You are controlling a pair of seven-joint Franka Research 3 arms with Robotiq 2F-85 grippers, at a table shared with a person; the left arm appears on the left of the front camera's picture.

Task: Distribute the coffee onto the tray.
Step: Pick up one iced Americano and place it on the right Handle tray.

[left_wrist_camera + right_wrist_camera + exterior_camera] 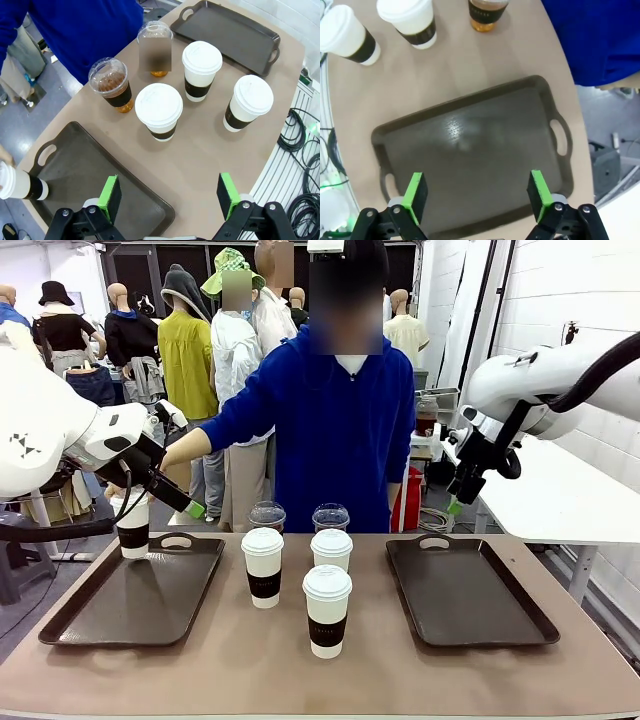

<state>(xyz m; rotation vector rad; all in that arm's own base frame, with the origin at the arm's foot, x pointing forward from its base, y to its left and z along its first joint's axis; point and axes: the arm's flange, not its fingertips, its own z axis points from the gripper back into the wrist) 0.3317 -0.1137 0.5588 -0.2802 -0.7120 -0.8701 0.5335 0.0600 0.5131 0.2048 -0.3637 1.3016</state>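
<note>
Status: 1 of 6 cups is on a tray. A paper cup (133,536) stands in the far corner of the left-hand tray (70,620), at middle left of the front view. The person's blue sleeve (240,420) reaches toward that side. The hand is partly hidden behind my left arm, but its fingers touch the top of the cup.

Not yet on a tray: 5 cups, all on the bare table (230,670) at centre frame. The 3 paper cups (327,610) stand in front and the 2 iced coffees (267,516) behind them, nearest the person. The right-hand tray (470,595) has nothing on it.

My left gripper (169,197) has its jaws wide apart with nothing between the green pads. It hangs above the edge of the left-hand tray, at the bottom of the left wrist view.

My right gripper (477,196) has its jaws fully spread and holds nothing. It hovers over the right-hand tray.

Judgement: the task is at an early stage. Most of the work is left, and neither of my grippers has a cup in hand. How the cups should be split between the 2 trays I cannot tell.
</note>
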